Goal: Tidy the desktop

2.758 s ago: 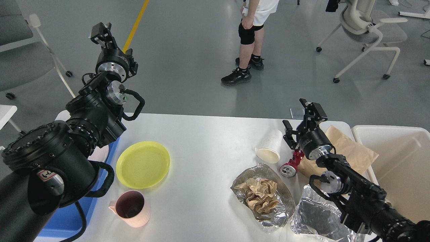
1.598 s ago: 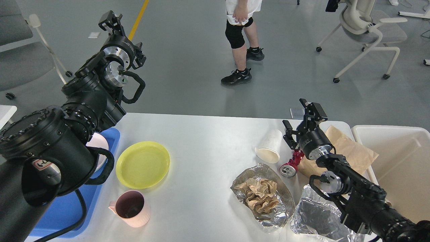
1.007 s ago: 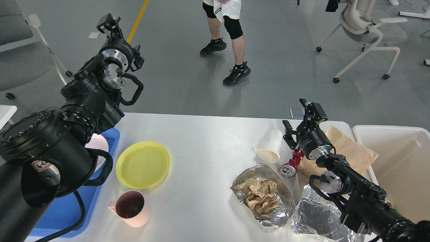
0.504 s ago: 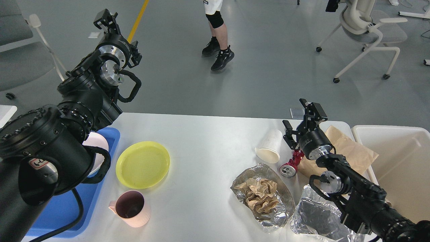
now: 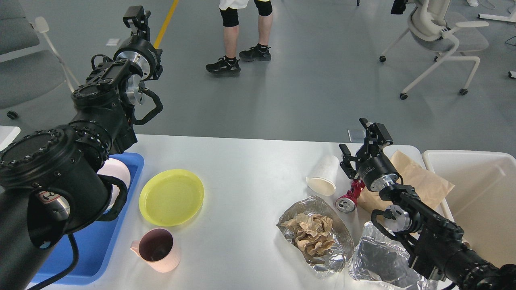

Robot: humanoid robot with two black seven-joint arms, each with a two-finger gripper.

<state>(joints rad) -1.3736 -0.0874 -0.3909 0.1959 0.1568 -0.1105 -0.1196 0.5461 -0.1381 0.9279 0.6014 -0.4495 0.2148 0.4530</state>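
White desktop [image 5: 242,161] centre bare; right end effector [image 5: 360,139] spread wide, left [image 5: 136,16] unreadable.

White desktop [image 5: 242,161]; yellow plate [image 5: 171,197]; pink mug [image 5: 156,249]; blue tray [image 5: 86,251]; red can [image 5: 350,197]; silver foil [image 5: 316,229] around crumpled brown paper [image 5: 312,235]; tan bag [image 5: 419,181]; cream bin [image 5: 479,193].
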